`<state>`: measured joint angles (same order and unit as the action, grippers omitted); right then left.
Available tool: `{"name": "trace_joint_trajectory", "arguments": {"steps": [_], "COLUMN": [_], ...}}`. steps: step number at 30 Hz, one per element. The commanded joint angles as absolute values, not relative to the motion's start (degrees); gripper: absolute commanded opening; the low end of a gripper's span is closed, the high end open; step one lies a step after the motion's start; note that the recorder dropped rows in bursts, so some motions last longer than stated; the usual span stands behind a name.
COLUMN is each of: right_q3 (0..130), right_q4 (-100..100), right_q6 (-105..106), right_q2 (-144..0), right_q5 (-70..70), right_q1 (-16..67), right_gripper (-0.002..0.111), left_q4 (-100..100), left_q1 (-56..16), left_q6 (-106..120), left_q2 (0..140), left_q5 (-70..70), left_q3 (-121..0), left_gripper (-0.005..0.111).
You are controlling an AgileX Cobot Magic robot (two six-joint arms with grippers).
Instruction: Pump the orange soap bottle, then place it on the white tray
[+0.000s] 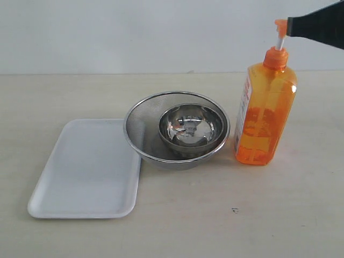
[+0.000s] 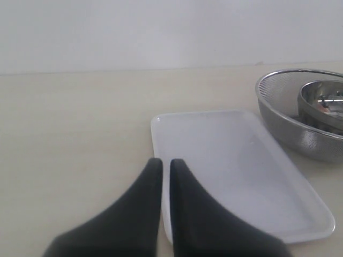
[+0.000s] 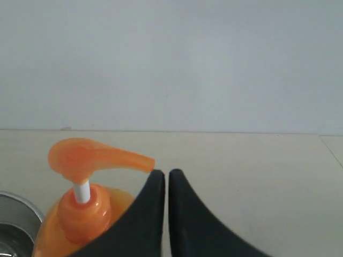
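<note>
The orange soap bottle [image 1: 264, 115] stands upright on the table, right of the steel bowls. Its pump head [image 3: 94, 158] is raised on a white stem. My right gripper [image 3: 162, 174] is shut with nothing in it; its tips sit level with the pump head, right beside the spout's end, and enter the exterior view from the upper right [image 1: 290, 27]. The white tray [image 1: 88, 167] lies flat and bare left of the bowls. My left gripper [image 2: 162, 162] is shut and hovers short of the tray's near edge [image 2: 161, 214]. It is out of the exterior view.
A steel mesh bowl [image 1: 141, 131] with a smaller shiny steel bowl [image 1: 191, 126] inside it stands between tray and bottle, touching the tray's right edge. A pale wall runs along the back of the table.
</note>
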<state>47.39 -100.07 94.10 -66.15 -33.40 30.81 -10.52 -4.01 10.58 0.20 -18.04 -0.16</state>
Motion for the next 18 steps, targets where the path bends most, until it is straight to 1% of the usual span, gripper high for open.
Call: {"name": "trace_joint_trajectory", "arguments": {"steps": [1,4,6,9,15,18], "right_q3": [48.7,48.7,48.7,48.7,48.7,48.7], "right_q4": [-99.9,-99.9,-99.9,-99.9,-99.9,-99.9], "right_q6": [92.1,90.5,90.5,91.7,91.5,91.7], "right_q2": [-69.4,-69.3,-69.7,-70.1,-71.1,-72.1], "right_q5": [-26.5,-18.3,-14.7,-13.7,-5.6,-4.5], "right_q1": [25.0,19.9,18.4,17.2,13.8,13.7], "right_gripper": [0.000,0.000,0.000,0.000,0.000,0.000], "left_q4": [-10.5,-10.5,-10.5,-10.5,-10.5,-10.5], "left_q1": [-3.9,-3.9,-3.9,-3.9,-3.9,-3.9], "left_q6": [10.8,10.8,10.8,10.8,10.8,10.8], "left_q2": [0.0,0.0,0.0,0.0,0.0,0.0], "left_q5": [-18.0,-18.0,-18.0,-18.0,-18.0,-18.0], "left_q3": [0.0,0.0,0.0,0.0,0.0,0.0], "left_gripper": [0.005,0.005,0.005,0.005,0.005,0.005]}}
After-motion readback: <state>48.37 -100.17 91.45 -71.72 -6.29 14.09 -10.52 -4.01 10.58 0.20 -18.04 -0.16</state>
